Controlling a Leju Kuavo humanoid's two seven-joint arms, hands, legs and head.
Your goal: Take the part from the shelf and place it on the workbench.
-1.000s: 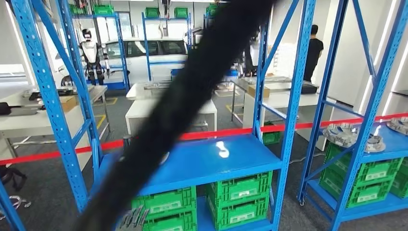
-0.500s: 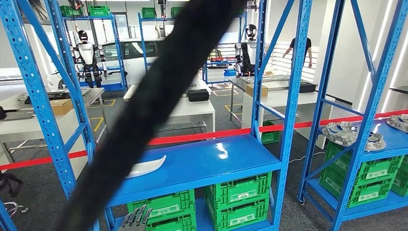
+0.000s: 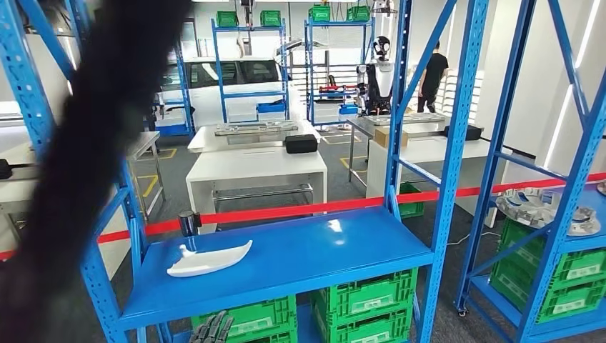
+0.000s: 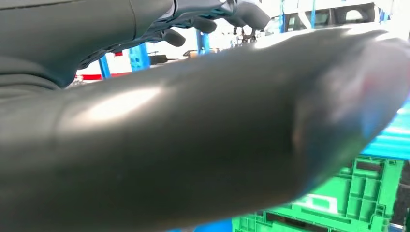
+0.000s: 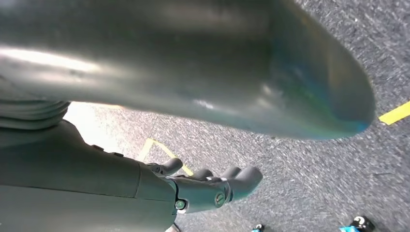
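A white, curved, blade-shaped part [image 3: 208,259] lies on the left half of the blue shelf board [image 3: 321,250] in the head view. My left hand [image 3: 211,329] hangs below the board's front edge, under the part and well apart from it, fingers straight and holding nothing. Its grey thumb and dark fingers [image 4: 212,21] loom close in the left wrist view, also empty. My right hand [image 5: 203,186] hangs over grey carpet in the right wrist view, fingers stretched out with nothing in them.
A blurred black strip [image 3: 86,157] crosses the left of the head view. Green crates [image 3: 364,300] sit under the board. Behind it run a red barrier tape [image 3: 300,209] and white tables [image 3: 257,161]. Another blue rack with grey round parts [image 3: 532,204] stands at the right. A person [image 3: 432,71] stands far back.
The whole head picture has shifted, so the camera has moved. The black strip now lies further left and no longer covers the white part. My left hand stays low under the shelf.
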